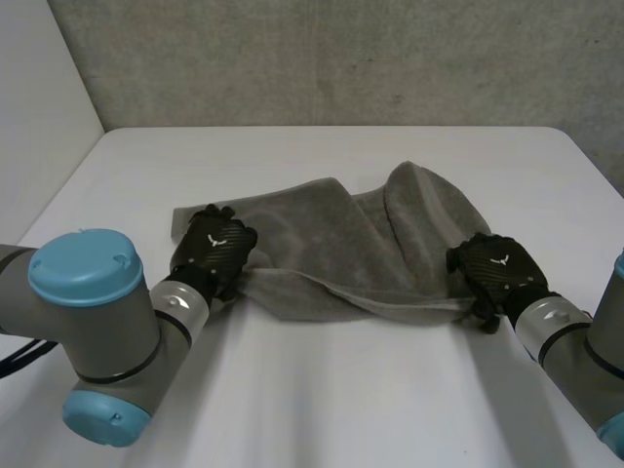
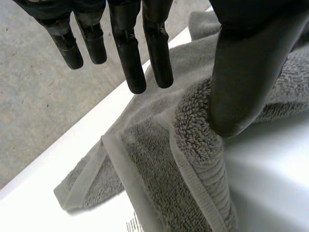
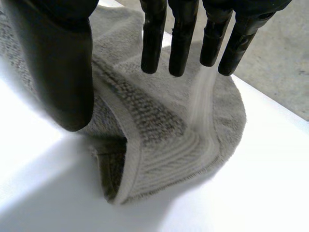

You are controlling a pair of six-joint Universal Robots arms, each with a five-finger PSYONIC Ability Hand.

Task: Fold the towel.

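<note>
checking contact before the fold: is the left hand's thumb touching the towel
Touching. In the left wrist view the thumb of the left hand presses into a raised fold of the towel.

Grey terry-cloth towel (image 1: 322, 244): looped pile, matt and rough. Its flat-woven ribbed border band (image 3: 190, 147) is smoother, with a stitched hem.
White table (image 1: 322, 400): smooth, faint sheen.
Black left hand (image 1: 216, 249) and black right hand (image 1: 497, 265): backs show a fine weave pattern; fingers (image 2: 128, 48) matt, lightly scuffed.
Light-blue arm cap (image 1: 83, 265): smooth, plastic-looking, soft sheen.
Grey back wall (image 1: 341, 58): rough, speckled, matt.
</note>
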